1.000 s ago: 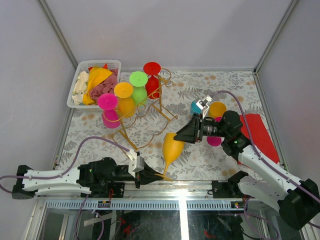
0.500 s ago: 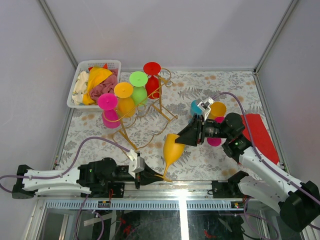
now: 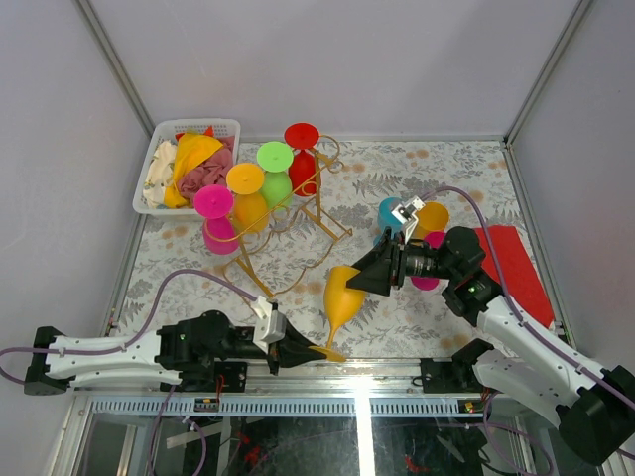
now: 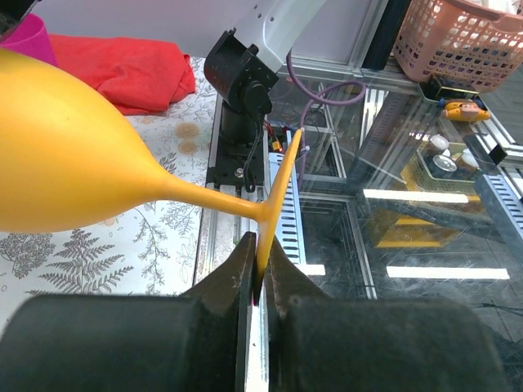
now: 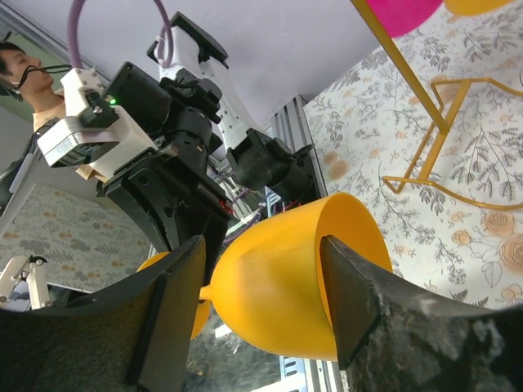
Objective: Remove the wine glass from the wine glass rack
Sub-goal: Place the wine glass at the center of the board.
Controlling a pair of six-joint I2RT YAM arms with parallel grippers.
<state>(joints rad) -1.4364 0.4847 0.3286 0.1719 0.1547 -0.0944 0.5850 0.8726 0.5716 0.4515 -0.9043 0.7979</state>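
The orange wine glass (image 3: 340,296) is off the gold wire wine glass rack (image 3: 298,213) and lies tilted above the table's near edge. My left gripper (image 3: 310,349) is shut on the thin edge of its round foot (image 4: 282,175), with the bowl (image 4: 65,155) pointing away to the back. My right gripper (image 3: 355,281) is open and straddles the bowl (image 5: 286,286). One of its fingers (image 5: 176,310) stands apart from the bowl's side and the other sits at the rim. A leg of the rack (image 5: 441,122) shows behind.
Pink (image 3: 213,201), yellow (image 3: 245,179), green (image 3: 275,157) and red (image 3: 301,136) glasses hang on the rack. A white basket (image 3: 164,149) of cloths stands at the back left. Teal (image 3: 389,211), orange (image 3: 432,216) and pink (image 3: 427,281) glasses and a red cloth (image 3: 511,273) are by the right arm.
My right gripper's jaws have spread wider around the bowl and the gripper has shifted slightly toward the near left. The left gripper and the glass's foot have stayed put.
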